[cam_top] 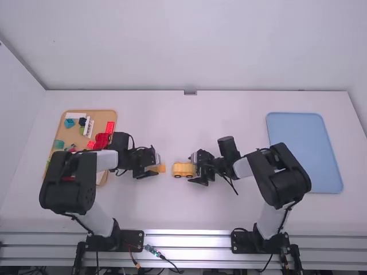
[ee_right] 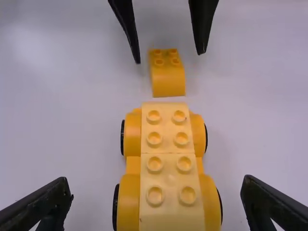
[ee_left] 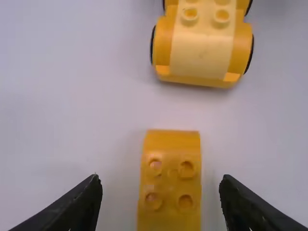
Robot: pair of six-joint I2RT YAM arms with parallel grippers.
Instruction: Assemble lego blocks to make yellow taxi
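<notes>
My left gripper (cam_top: 153, 165) is at the left-centre of the table in the high view, around an orange curved block (cam_top: 161, 168). In the left wrist view the left gripper (ee_left: 161, 187) is open, the curved block (ee_left: 169, 180) standing studs-up between its fingers with gaps on both sides. My right gripper (cam_top: 198, 169) is by the yellow wheeled car body (cam_top: 183, 168). The right wrist view has the right gripper (ee_right: 156, 190) open, one finger on each side of the car body (ee_right: 168, 163), neither touching it. The car's top has two rows of studs and black wheels.
On the left, a wooden tray (cam_top: 71, 134) holds red, teal, green and white pieces, partly under the left arm. A blue tray (cam_top: 304, 152) lies at the right, beyond the right arm.
</notes>
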